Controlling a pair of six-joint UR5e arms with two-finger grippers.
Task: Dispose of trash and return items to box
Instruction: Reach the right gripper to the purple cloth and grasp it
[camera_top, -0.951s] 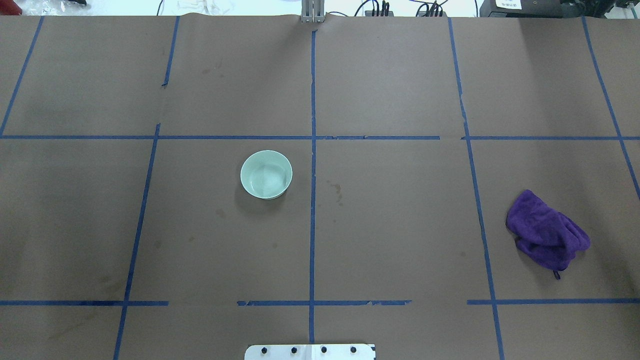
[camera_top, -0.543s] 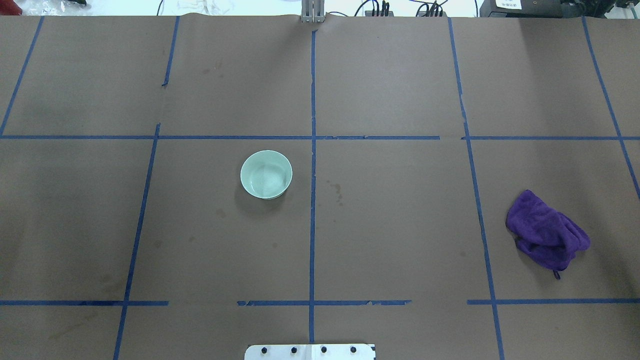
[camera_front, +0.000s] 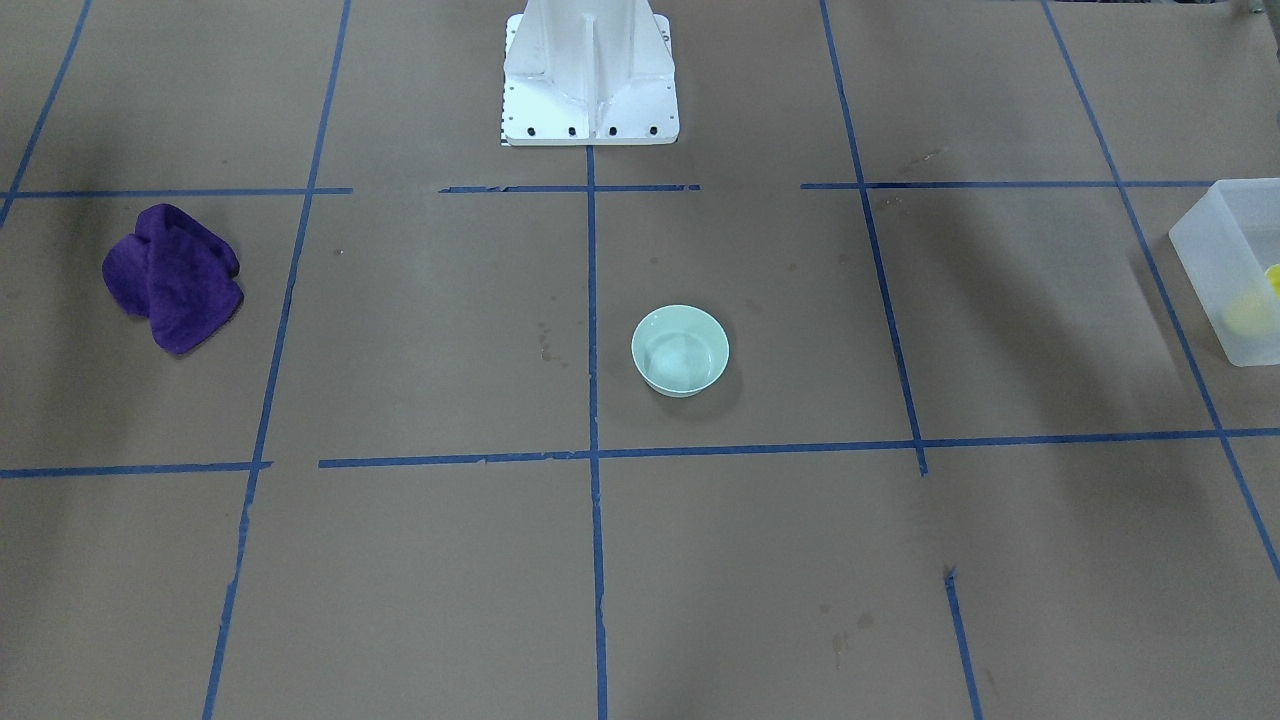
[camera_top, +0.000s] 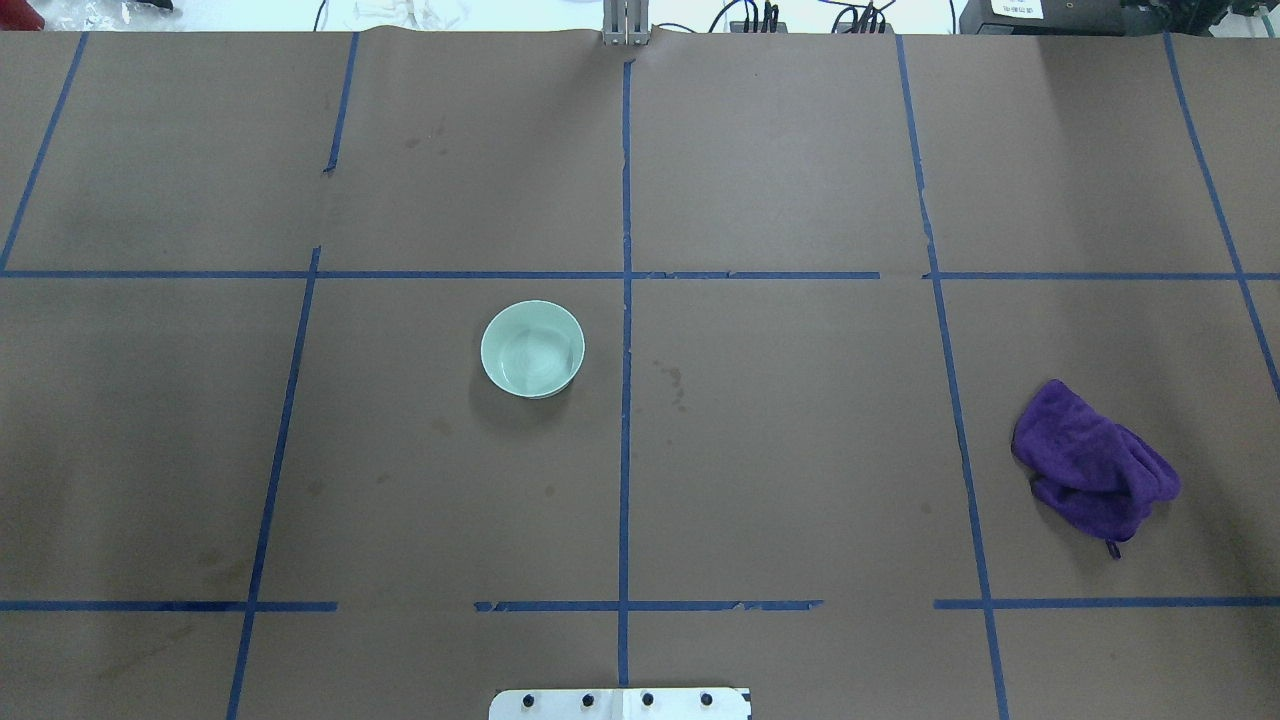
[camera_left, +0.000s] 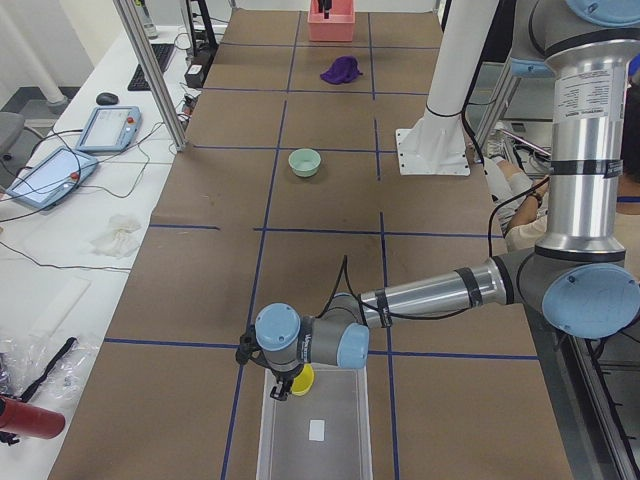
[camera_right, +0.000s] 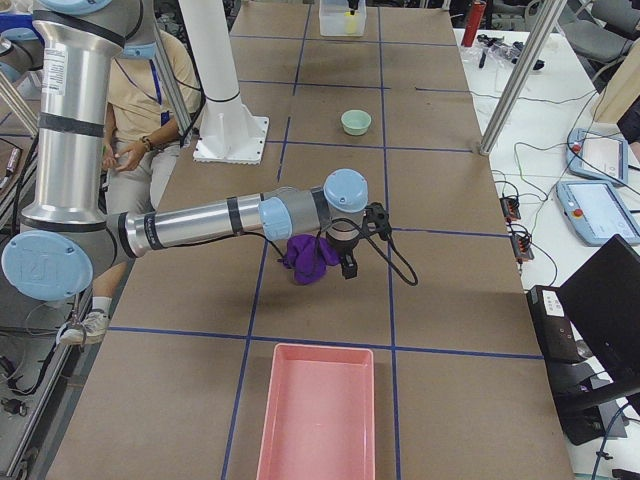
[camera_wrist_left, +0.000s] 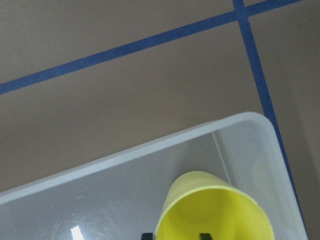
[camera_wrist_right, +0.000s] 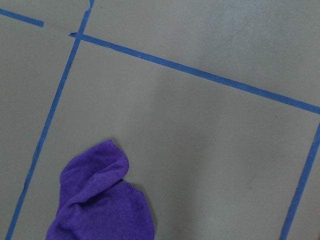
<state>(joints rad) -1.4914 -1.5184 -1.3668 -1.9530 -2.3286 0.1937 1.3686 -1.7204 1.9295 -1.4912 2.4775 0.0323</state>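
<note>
The yellow cup (camera_wrist_left: 215, 210) stands inside the frosted white box (camera_wrist_left: 125, 155), near one corner. My left gripper (camera_left: 283, 388) reaches over the box's (camera_left: 315, 430) near end with the cup (camera_left: 301, 379) at its tip. In the left wrist view its two black fingertips (camera_wrist_left: 146, 235) just show at the cup's rim, opening to let it go. The front-facing view shows the box (camera_front: 1215, 260) at its right edge, with a bit of the cup (camera_front: 1274, 280) in it. My right gripper (camera_right: 347, 265) hovers beside the purple cloth (camera_right: 310, 255). I cannot tell whether it is open or shut.
A pale green bowl (camera_top: 532, 349) stands near the table's middle. The purple cloth (camera_top: 1090, 465) lies crumpled at the right. A pink tray (camera_right: 318, 415) sits at the table's right end. The white pedestal base (camera_front: 590, 80) stands at the robot's edge.
</note>
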